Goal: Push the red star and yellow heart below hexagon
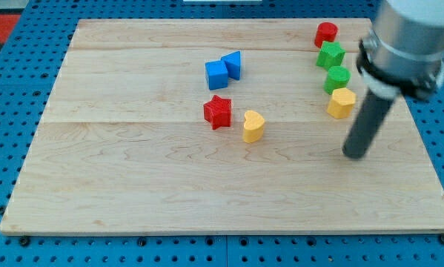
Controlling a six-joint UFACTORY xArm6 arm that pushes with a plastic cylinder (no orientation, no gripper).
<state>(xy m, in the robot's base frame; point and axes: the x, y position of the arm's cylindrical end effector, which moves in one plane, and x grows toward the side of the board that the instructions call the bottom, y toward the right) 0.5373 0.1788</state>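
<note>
The red star (217, 112) lies near the middle of the wooden board (133, 185). A yellow heart (253, 126) sits just to its right and slightly lower, almost touching it. A second yellow block (341, 102), hexagon-like, sits at the view's right. My tip (354, 154) rests on the board at the right, below that yellow block and well to the right of the heart and star, touching no block.
A blue cube (216, 74) and a blue triangle (233, 64) sit together above the red star. At the top right a red cylinder (326, 33), a green star (330, 55) and a green round block (337, 78) form a column above the second yellow block.
</note>
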